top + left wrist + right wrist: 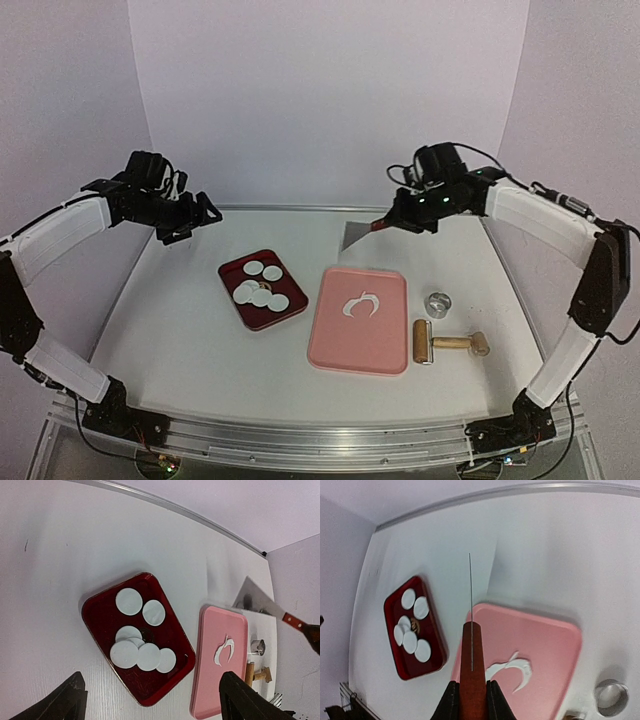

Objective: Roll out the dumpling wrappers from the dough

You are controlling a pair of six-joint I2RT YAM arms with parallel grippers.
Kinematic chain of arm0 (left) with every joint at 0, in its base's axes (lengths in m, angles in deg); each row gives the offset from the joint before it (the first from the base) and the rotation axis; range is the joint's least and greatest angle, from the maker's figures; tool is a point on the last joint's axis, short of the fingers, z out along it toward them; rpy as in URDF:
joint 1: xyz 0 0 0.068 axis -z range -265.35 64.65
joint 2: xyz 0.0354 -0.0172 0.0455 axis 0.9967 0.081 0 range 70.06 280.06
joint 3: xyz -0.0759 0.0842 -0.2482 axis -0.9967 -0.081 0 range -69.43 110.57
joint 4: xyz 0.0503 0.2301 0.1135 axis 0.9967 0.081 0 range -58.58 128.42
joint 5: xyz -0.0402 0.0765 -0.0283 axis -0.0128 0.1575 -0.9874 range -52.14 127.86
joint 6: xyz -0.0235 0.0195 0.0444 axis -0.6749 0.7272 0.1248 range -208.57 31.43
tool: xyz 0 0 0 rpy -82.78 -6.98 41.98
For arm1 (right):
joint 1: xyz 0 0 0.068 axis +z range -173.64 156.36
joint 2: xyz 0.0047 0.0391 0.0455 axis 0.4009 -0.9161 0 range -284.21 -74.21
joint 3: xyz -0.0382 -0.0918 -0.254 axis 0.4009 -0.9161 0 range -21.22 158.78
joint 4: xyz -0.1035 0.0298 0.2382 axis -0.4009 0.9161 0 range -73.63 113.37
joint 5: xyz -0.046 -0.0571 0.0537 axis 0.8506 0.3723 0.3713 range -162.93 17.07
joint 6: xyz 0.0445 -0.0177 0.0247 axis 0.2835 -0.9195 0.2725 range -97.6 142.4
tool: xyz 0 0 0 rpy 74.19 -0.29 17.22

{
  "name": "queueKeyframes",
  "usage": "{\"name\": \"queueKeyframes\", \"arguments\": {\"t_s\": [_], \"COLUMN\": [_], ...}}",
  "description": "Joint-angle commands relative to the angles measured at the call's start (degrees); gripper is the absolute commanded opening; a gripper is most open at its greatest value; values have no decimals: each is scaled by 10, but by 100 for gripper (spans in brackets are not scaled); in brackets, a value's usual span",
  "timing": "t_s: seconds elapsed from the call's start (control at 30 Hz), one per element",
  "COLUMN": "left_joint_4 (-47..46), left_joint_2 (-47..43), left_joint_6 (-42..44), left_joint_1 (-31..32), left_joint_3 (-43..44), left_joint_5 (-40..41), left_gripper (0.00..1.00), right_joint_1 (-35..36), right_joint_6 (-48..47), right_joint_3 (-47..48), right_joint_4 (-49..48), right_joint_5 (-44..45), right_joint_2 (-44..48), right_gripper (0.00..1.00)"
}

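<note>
How many of each thing

Seven round white dumpling wrappers [129, 601]. Two trays: one dark red tray [100, 620] and one pink tray [345, 350]. One curly scrap of dough [361, 306]. One small metal ring [438, 302]. One wooden rolling pin [424, 342]. One flat scraper [358, 234] with a red-brown handle. Two robot arms: a left arm [60, 235] and a right arm [540, 215].

The tabletop [180, 330] is matt white. The red tray [88, 619] looks like glossy plastic, the pink tray [350, 345] matt. The ring cutter [437, 303] is shiny metal, the rolling pin [424, 342] pale wood, the wrappers [129, 601] smooth.
</note>
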Motion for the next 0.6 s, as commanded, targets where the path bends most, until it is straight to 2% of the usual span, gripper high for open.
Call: {"name": "queueKeyframes", "arguments": {"t_s": [0.0,0.27,0.57], "left_joint_4": [-33,-64,-148], "left_joint_2": [-11,-6,-43], "left_joint_6": [5,-20,-39], "left_joint_1": [-4,-12,-21], "left_joint_3": [-28,-59,-155], "left_joint_5": [9,1,31], "left_gripper": [89,91,94], "right_joint_1": [-78,-249,-355], "right_joint_6": [-7,58,108], "right_joint_3": [-20,-129,-231], "right_joint_4": [17,-34,-143], "right_joint_5": [-47,-178,-307], "right_joint_2": [70,100,80], "right_gripper": [0,0,0]}}
